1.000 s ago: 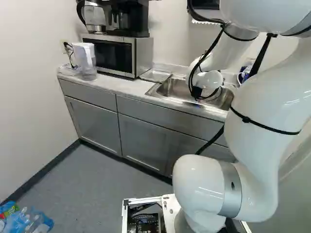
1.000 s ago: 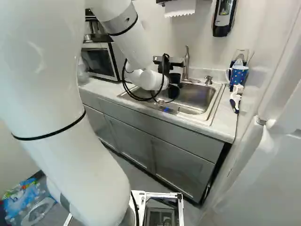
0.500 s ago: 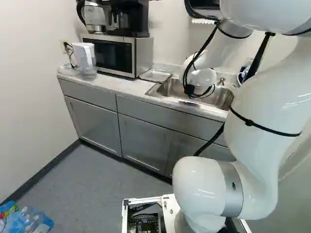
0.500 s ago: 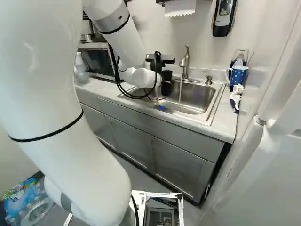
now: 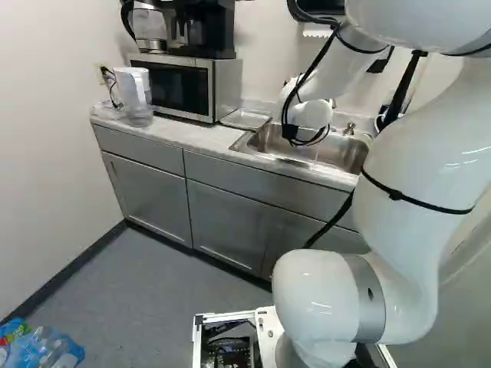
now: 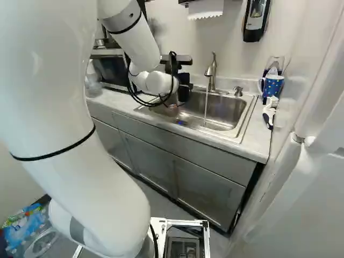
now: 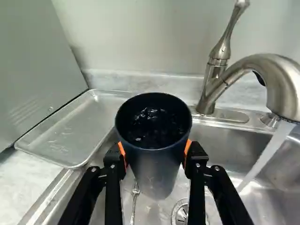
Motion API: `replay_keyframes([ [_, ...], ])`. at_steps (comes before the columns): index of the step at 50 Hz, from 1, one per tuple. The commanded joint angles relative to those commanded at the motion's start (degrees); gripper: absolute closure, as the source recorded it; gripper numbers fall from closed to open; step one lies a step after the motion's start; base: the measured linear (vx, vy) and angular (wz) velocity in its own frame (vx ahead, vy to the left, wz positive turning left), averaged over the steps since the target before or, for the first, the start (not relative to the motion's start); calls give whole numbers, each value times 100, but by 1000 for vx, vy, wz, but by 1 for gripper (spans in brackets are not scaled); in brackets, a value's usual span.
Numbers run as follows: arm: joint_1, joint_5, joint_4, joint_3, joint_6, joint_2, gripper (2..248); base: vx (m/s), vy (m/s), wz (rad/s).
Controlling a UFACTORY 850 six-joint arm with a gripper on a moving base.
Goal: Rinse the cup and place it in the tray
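- Gripper (image 7: 155, 153) closed on the cup (image 7: 155, 164), a finger each side; cup's long axis near upright, mouth up, over the sink (image 7: 229, 140).
- Tray (image 7: 70, 136) lies ahead, off to the side away from the running faucet (image 7: 281, 82).
- Versus earlier: gripper and held cup farther from faucet; base unmoved.

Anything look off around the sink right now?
The faucet is running with the dark cup held clear of its water, and a utensil lies loose in the sink, near the drain. No spill or damage shows.
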Motion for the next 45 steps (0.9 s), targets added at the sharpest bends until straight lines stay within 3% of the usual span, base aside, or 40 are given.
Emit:
replay_keyframes([
  [15,145,-184,0,-298,0,-100,124,0,0,0],
  [45,146,-537,0,-398,0,167,124,0,0,0],
])
